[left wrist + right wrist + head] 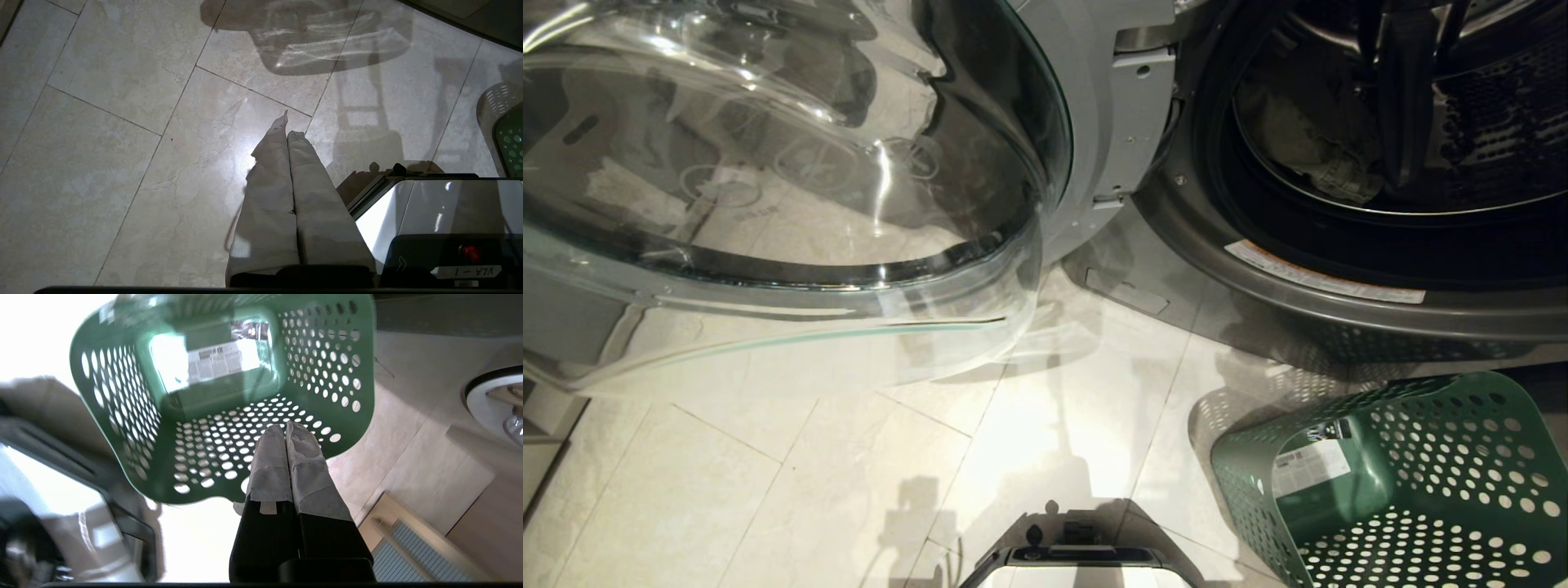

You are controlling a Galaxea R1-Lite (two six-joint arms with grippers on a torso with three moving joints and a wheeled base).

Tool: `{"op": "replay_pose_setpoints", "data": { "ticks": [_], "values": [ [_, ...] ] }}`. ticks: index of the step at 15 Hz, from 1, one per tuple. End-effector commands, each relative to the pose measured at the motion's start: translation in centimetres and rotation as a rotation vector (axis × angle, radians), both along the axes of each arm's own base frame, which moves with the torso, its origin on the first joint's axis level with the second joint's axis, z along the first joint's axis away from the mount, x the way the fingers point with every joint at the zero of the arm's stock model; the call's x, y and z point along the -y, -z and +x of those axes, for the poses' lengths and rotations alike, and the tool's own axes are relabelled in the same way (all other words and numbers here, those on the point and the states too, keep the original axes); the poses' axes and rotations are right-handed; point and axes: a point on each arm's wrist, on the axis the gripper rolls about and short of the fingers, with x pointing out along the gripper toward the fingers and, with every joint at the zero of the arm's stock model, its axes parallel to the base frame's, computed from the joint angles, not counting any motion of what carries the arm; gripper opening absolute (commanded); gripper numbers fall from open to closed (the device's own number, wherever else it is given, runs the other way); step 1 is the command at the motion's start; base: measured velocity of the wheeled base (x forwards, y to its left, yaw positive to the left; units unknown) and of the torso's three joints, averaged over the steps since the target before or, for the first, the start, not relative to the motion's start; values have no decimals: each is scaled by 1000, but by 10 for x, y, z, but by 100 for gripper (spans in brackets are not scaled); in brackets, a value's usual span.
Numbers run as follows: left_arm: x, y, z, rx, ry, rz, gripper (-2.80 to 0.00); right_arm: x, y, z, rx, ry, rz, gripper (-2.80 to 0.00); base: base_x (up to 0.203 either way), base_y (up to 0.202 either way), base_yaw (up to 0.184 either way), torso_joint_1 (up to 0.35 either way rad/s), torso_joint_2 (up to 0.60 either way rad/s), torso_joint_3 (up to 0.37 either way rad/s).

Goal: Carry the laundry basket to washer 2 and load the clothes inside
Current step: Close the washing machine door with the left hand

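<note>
We saw the green laundry basket [1405, 482] resting on the tiled floor [849, 482] just in front of the washer [1258, 269]. It looked empty, its solid bottom bare. Inside the washer's drum [1486, 122] lay pale crumpled clothes [1298, 135], so we judged the loading done or nearly done. The glass door [784, 188] stood swung wide, away from the basket, leaving the opening clear.

The right tool [288, 435] hung above the basket's near rim, its padded fingers pressed together and holding nothing. The left tool [288, 132] pointed at bare floor, well apart from the basket, also pinched shut and empty; we took it as parked.

Only the head view showed the drum and the clothes. The right wrist view looked straight into the basket and showed its label. The left wrist view caught just a sliver of the basket.
</note>
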Motion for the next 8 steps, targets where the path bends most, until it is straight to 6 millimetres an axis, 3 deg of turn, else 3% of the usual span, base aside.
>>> {"op": "replay_pose_setpoints", "data": {
  "ticks": [1,3,5,8],
  "values": [
    [0,0,0,-1,1,0,-280,3,33,-20,36,-32,-14,-280,0,0,0,0,0,0],
    [0,0,0,-1,0,0,-280,3,68,-34,72,-102,8,-280,0,0,0,0,0,0],
    [0,0,0,-1,1,0,-280,0,82,-48,158,-199,42,-280,0,0,0,0,0,0],
    [0,0,0,0,1,0,-280,-2,92,-51,155,-261,-28,-280,0,0,0,0,0,0]
  ]
}}
